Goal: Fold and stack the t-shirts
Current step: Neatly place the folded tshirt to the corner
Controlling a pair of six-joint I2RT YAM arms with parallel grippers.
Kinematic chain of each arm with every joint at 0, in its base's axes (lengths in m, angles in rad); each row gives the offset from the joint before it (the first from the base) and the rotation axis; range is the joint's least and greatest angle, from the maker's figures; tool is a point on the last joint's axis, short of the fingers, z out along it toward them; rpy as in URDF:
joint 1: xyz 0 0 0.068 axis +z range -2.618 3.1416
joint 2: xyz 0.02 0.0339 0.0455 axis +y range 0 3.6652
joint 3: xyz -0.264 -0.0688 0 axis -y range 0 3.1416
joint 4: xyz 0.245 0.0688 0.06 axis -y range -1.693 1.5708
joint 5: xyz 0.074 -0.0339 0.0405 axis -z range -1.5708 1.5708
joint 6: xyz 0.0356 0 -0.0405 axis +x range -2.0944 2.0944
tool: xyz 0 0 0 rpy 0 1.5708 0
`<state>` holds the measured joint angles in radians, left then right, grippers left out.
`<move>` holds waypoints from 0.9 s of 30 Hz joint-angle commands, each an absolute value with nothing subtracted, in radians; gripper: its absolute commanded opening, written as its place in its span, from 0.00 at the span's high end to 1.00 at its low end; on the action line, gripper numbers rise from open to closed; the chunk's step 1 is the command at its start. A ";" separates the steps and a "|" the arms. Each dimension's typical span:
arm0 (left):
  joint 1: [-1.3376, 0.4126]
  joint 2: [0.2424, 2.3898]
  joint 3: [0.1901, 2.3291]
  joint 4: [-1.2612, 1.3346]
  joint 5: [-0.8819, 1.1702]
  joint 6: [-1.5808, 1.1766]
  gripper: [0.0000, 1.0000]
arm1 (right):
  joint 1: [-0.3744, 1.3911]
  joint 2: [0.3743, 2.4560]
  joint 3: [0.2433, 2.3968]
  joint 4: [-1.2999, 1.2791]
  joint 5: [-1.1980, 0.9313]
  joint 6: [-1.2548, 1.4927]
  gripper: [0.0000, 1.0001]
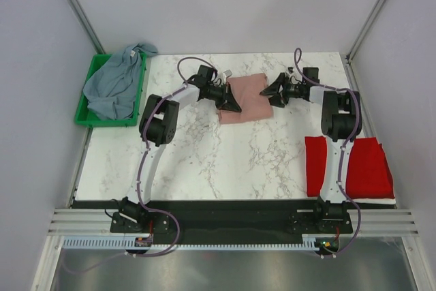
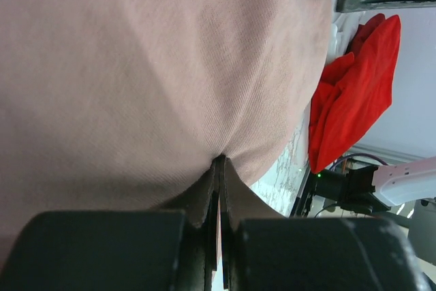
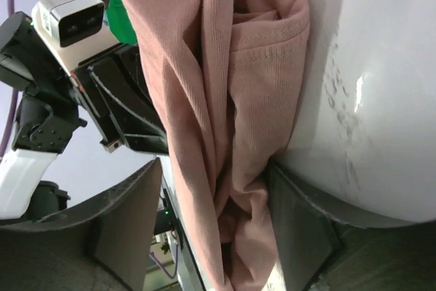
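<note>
The dusty-pink t-shirt (image 1: 248, 98) lies partly folded at the back middle of the marble table. My left gripper (image 1: 231, 105) is shut on its left edge, and the cloth (image 2: 136, 66) puckers where the fingertips (image 2: 219, 168) pinch it. My right gripper (image 1: 269, 92) stands open at the shirt's right edge. A bunched fold of pink cloth (image 3: 231, 134) hangs between its wide-spread fingers (image 3: 129, 216), against the lower finger and apart from the upper one. The red t-shirt (image 1: 351, 167) lies folded at the front right, also showing as red cloth (image 2: 354, 93) in the left wrist view. The grey-blue t-shirt (image 1: 116, 86) is heaped in the bin.
The green plastic bin (image 1: 85, 117) stands at the table's back left corner. Grey walls close in the back and both sides. The right arm's upright link (image 1: 337, 141) crosses over the red t-shirt's left part.
</note>
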<state>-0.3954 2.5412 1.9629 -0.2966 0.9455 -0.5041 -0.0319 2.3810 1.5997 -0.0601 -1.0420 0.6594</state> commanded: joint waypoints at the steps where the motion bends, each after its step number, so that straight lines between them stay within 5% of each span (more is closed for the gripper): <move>1: -0.402 2.549 1.977 -0.281 0.937 -0.523 0.98 | 0.028 2.468 1.585 -0.035 -0.864 0.660 0.31; 6: -0.396 2.537 1.980 -0.291 0.928 -0.511 0.98 | 0.058 2.461 1.595 -0.037 -0.833 0.661 0.44; 9: -0.388 2.519 1.970 -0.307 0.919 -0.492 0.98 | 0.055 2.445 1.592 -0.057 -0.821 0.631 0.61; 13: -0.365 2.453 1.931 -0.350 0.894 -0.428 0.98 | 0.048 2.410 1.640 -0.155 -0.825 0.542 1.00; 21: -0.239 2.277 1.965 -0.474 0.782 -0.218 0.85 | 0.028 2.226 1.704 -0.642 -0.833 0.153 1.00; 27: -0.163 2.256 2.040 -0.492 0.747 -0.153 0.83 | 0.005 2.011 1.495 -0.767 -0.778 0.057 1.00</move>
